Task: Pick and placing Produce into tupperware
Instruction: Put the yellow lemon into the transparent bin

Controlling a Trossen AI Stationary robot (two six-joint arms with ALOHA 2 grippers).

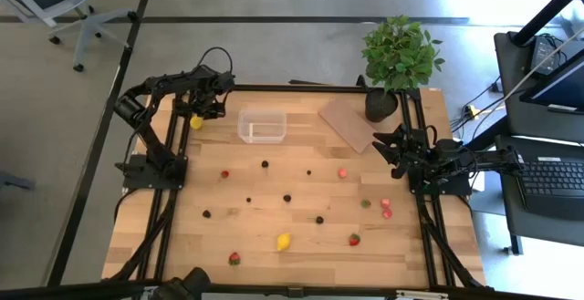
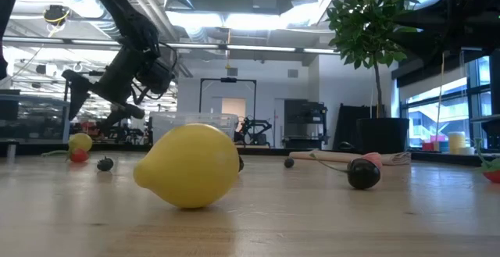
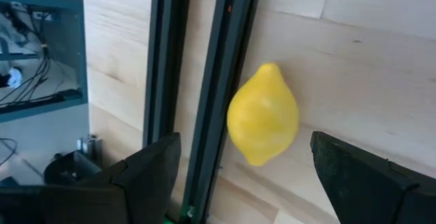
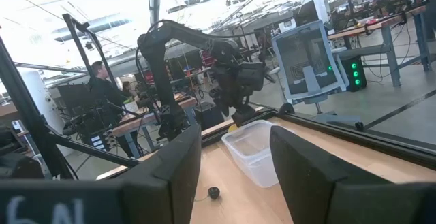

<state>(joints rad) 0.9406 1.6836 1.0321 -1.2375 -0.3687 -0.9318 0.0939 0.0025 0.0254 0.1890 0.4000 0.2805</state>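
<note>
1. Overhead view: your left pincer (image 1: 199,108) hangs over the bench's (image 1: 301,245) far left corner, right above a yellow lemon (image 1: 195,122) lying against the black rail. The clear tupperware (image 1: 262,125) sits just beside it toward the centre, and looks empty. The remaining produce lies scattered across the bench: a second lemon (image 1: 283,242) near the front edge, strawberries (image 1: 354,239) to its right and dark berries (image 1: 286,198) in the middle. Your right pincer (image 1: 388,145) waits at the right edge, near the brown board (image 1: 351,122) and the potted plant (image 1: 400,58).

2. Low view: the near lemon (image 2: 189,165) fills the foreground. Far back on the left, the other lemon (image 2: 79,141) rests on the bench beneath the left arm, and the tupperware (image 2: 194,124) stands behind the near lemon.

3. Left wrist view: the fingers (image 3: 153,173) stand wide apart with the lemon (image 3: 263,114) between them, touching neither; it lies against the rail.

4. Right wrist view: the right fingers (image 4: 303,166) are spread apart and hold nothing. Past them you see the tupperware (image 4: 253,149) and a dark berry (image 4: 214,193).
</note>
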